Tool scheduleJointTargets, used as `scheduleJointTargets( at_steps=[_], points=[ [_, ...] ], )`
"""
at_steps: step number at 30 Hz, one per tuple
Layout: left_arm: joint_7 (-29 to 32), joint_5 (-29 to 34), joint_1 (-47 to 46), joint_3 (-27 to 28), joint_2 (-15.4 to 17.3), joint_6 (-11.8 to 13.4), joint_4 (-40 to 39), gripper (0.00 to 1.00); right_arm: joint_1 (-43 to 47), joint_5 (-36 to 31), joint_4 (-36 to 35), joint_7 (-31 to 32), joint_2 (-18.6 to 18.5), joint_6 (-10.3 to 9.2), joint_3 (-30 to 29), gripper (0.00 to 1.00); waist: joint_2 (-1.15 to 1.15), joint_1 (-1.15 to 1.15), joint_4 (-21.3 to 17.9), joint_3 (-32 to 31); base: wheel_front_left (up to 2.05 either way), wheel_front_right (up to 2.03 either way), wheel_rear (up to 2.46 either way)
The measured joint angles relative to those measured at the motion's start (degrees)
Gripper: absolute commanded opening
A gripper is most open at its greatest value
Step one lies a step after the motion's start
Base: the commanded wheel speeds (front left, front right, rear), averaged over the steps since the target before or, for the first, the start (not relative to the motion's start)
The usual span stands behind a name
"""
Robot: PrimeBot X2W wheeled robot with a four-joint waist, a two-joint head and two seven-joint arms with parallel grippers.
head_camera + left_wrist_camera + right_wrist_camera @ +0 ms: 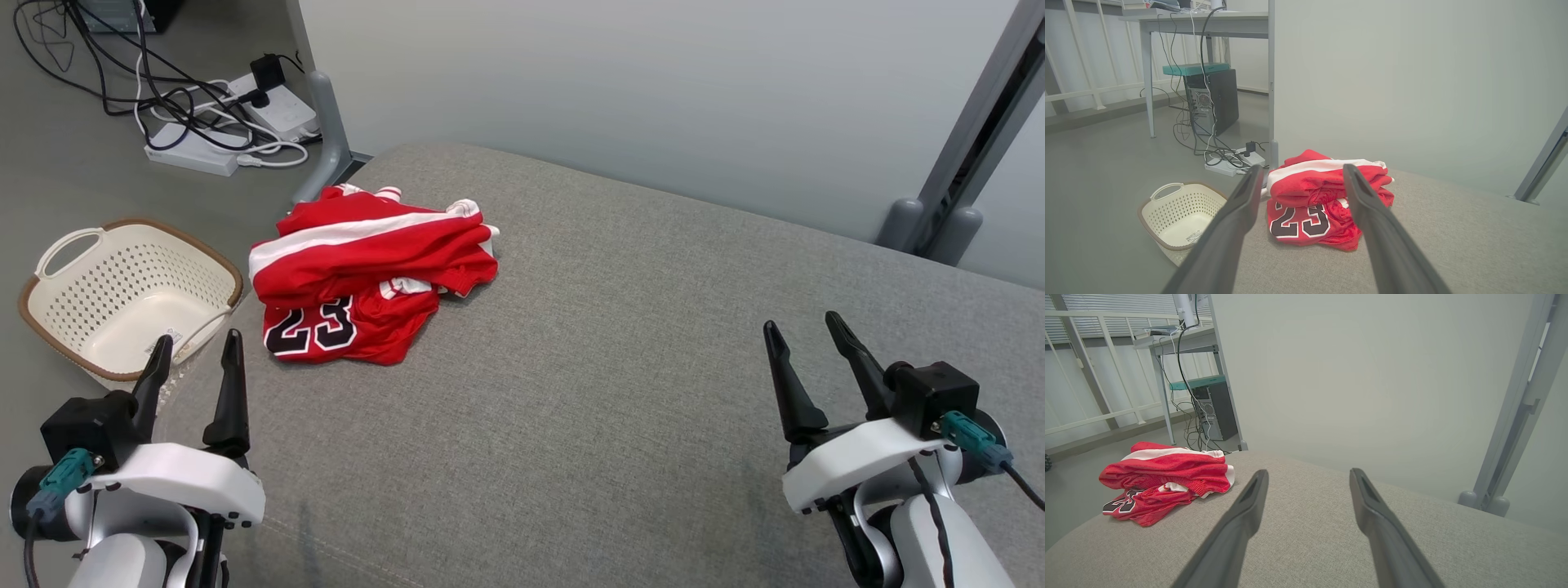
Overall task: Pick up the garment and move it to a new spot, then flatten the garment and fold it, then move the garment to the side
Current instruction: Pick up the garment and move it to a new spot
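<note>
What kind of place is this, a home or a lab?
Probably a lab or office workspace: a computer tower by a metal desk, power strips with tangled cables on the floor, and a grey padded surface holding a crumpled red jersey.

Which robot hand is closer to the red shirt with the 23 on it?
Left. The left gripper is open just short of the red shirt's numbered corner, not touching it. The right gripper, also open, is far off across the grey cushion on the shirt's other side.
</note>
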Motion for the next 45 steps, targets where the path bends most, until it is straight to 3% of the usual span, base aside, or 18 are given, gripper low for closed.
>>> scheduleJointTargets(
  at_steps=[9, 17, 28, 41, 42, 44, 45],
  points=[
    [1.8, -1.8, -2.9, 1.0, 1.6, -1.4, -0.9, 1.0, -0.2, 0.2, -0.1, 0.2, 0.0, 0.0, 0.6, 1.0, 0.0, 0.0, -2.0, 0.3, 0.0, 0.0, 0.0],
    [8.7, -5.0, -11.5, 2.0, 4.8, -3.9, 0.6, 1.0, -3.4, -0.8, -2.8, 2.2, -0.8, 0.03, 1.3, 1.0, 0.0, 0.0, -7.0, 4.9, 0.0, 0.0, 0.0],
    [16.4, -12.4, -23.4, 4.3, 6.7, -8.3, 18.7, 1.0, -7.9, -1.9, -6.1, 3.6, -1.8, 0.03, 1.6, 1.0, 0.0, 0.0, -14.2, 15.3, 0.0, 0.0, 0.0],
    [21.6, -13.2, -34.1, 2.1, 9.0, -12.4, 37.9, 1.0, -10.3, -2.2, -6.4, 3.2, -1.9, 0.03, 2.5, 1.0, 0.0, 0.0, -19.8, 23.9, 0.0, 0.0, 0.0],
    [21.2, -13.1, -34.6, 1.9, 9.1, -12.5, 38.6, 0.78, -10.5, -2.1, -6.3, 3.1, -1.8, 0.03, 2.5, 1.0, 0.0, 0.0, -19.9, 24.1, 0.0, 0.0, 0.0],
    [18.9, -12.1, -35.4, 1.5, 9.3, -12.6, 39.6, 0.0, -10.6, -2.0, -6.0, 3.0, -1.8, 0.03, 2.5, 1.0, 0.0, 0.0, -19.9, 24.2, 0.0, 0.0, 0.0],
    [17.9, -11.8, -35.7, 1.3, 9.5, -12.7, 40.1, 0.0, -10.6, -2.0, -5.9, 3.0, -1.8, 0.03, 2.5, 1.0, 0.0, 0.0, -19.9, 24.1, 0.0, 0.0, 0.0]
  ],
)
